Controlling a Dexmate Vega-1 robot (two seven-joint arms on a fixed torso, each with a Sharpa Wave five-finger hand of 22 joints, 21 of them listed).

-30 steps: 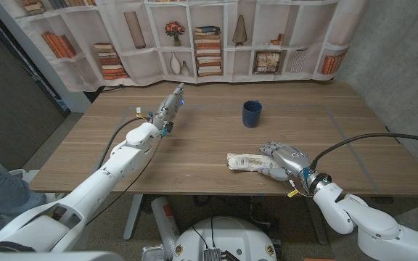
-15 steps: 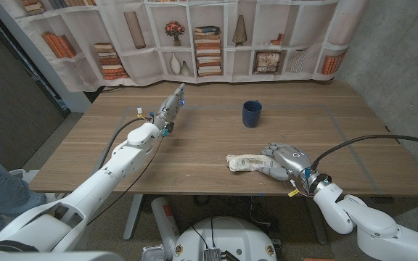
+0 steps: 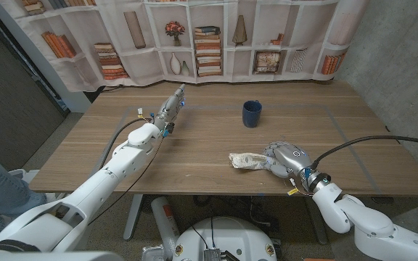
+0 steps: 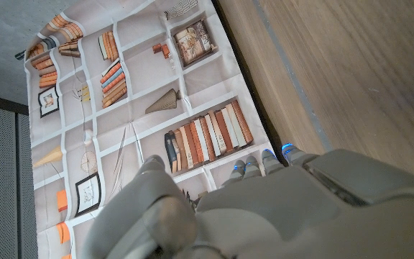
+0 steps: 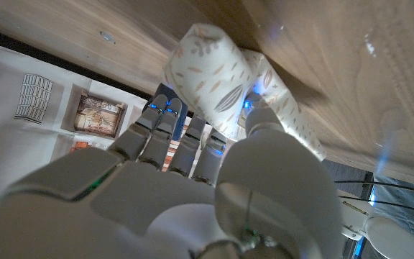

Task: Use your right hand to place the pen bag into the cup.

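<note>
While the left hand [image 3: 173, 101] reaches out over the wooden table [image 3: 194, 145] with fingers straight, gripping nothing, the right hand [image 3: 284, 159] wraps the pen bag [image 3: 247, 160] near the front edge; blue cup [image 3: 252, 113] stands well apart.

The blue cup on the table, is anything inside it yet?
No, the cup stands apart while the right hand holds the pen bag on the table.

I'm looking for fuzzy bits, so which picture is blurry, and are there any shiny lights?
Right wrist view: the right hand up close is soft and blurry, blue lights glow at its fingertips, and the pen bag looks washed out and bright. Left wrist view: the left hand is blurry too, while the table looks sharp. Head view: even light, everything sharp, including the cup.
</note>
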